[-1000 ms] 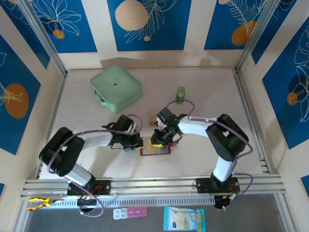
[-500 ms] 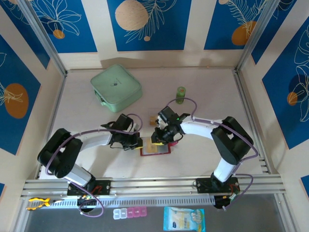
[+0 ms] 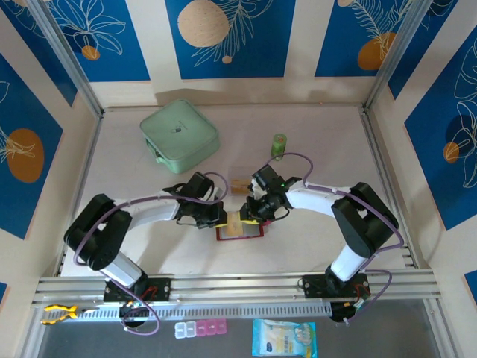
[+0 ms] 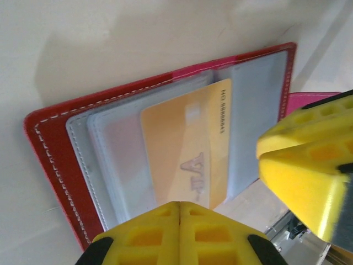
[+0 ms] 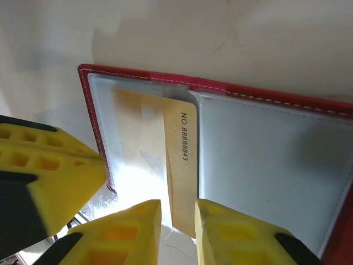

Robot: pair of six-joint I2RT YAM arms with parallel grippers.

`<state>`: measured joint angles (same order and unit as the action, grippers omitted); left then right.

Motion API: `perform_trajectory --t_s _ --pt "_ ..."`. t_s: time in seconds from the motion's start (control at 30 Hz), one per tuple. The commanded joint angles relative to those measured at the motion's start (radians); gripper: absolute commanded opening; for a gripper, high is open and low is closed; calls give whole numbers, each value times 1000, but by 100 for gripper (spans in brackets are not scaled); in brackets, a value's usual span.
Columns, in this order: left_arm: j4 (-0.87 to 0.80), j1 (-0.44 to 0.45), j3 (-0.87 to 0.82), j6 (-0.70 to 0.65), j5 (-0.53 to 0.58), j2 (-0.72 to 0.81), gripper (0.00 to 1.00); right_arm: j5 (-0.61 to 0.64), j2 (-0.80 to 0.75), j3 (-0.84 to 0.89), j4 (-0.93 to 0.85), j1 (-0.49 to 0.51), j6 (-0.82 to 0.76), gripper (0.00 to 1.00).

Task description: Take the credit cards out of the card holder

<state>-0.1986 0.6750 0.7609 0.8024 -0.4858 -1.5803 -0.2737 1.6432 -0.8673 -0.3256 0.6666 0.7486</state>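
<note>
Card holder [image 3: 240, 231] lay open on the surface [image 3: 313, 127] toward 6 o'clock; yellow-orange credit card [image 4: 185, 149] stuck partly out of its clear sleeve; left jaws were closed at the holder's 9 o'clock edge; right jaws stood slightly apart at the card's end, grip unclear.

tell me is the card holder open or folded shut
Open: the red card holder lies spread flat, its clear sleeves facing up and a yellow-orange card showing inside.
</note>
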Motion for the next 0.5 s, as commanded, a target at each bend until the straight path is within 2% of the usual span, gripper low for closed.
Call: perform_trajectory --t_s 0.0,0.47 --pt "-4 8 9 -15 8 -23 0 -35 -34 20 10 -7 9 24" --pt "-1 8 -20 -26 25 -62 0 -68 -5 37 59 -14 23 25"
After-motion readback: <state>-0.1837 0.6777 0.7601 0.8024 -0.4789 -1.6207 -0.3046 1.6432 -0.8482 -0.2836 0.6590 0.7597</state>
